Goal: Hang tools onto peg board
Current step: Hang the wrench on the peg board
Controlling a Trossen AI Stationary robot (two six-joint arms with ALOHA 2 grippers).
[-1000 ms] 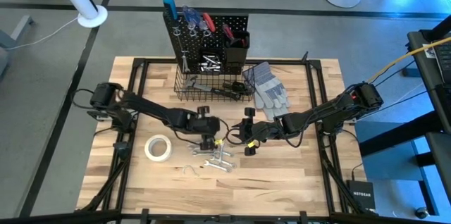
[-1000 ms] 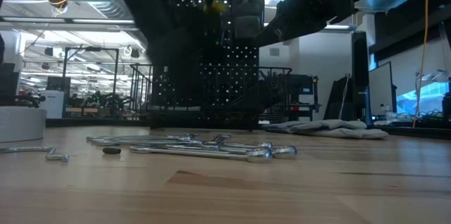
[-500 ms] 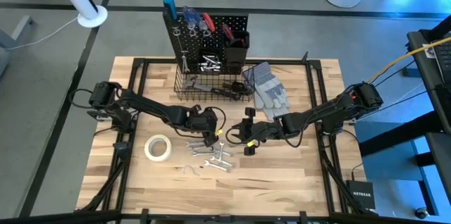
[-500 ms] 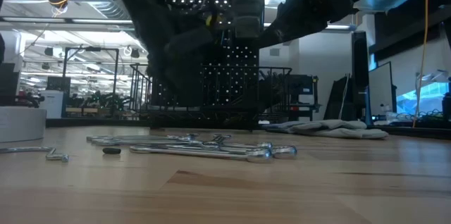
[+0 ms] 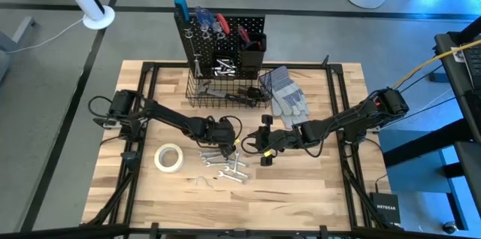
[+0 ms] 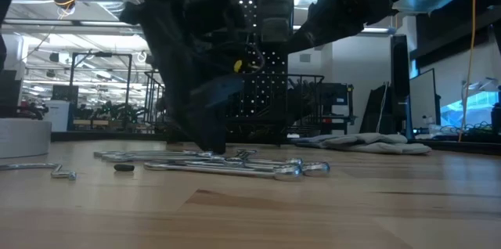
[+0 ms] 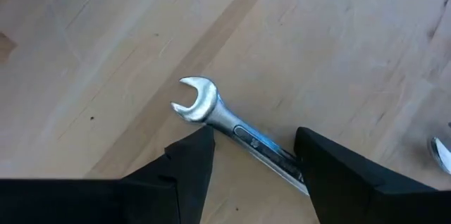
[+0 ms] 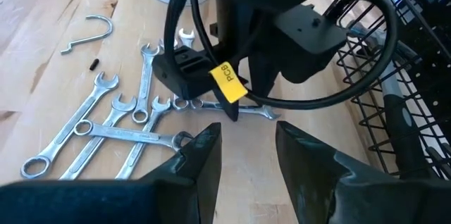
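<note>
Several silver wrenches (image 5: 229, 167) lie flat on the wooden table (image 5: 301, 186) near its middle. My left gripper (image 5: 225, 147) is low over the far one (image 7: 211, 111). It is open, and its fingers (image 7: 190, 164) stand on either side of that wrench's shaft, just behind the open-jawed head. Whether they touch it, I cannot tell. My right gripper (image 8: 246, 146) hovers open beside it on the right, with nothing between its fingers. The black peg board (image 5: 218, 32) stands upright at the far edge, with tools hung on it.
A black wire basket (image 5: 225, 92) with tools stands at the peg board's foot. Grey gloves (image 5: 285, 96) lie to its right. A white tape roll (image 5: 169, 158) lies left of the wrenches, and a loose silver hook (image 5: 201, 183) lies nearer the front edge.
My left gripper has come down from above the table to the wrenches, and its wrist has rolled. The wrenches have stayed where they were.
</note>
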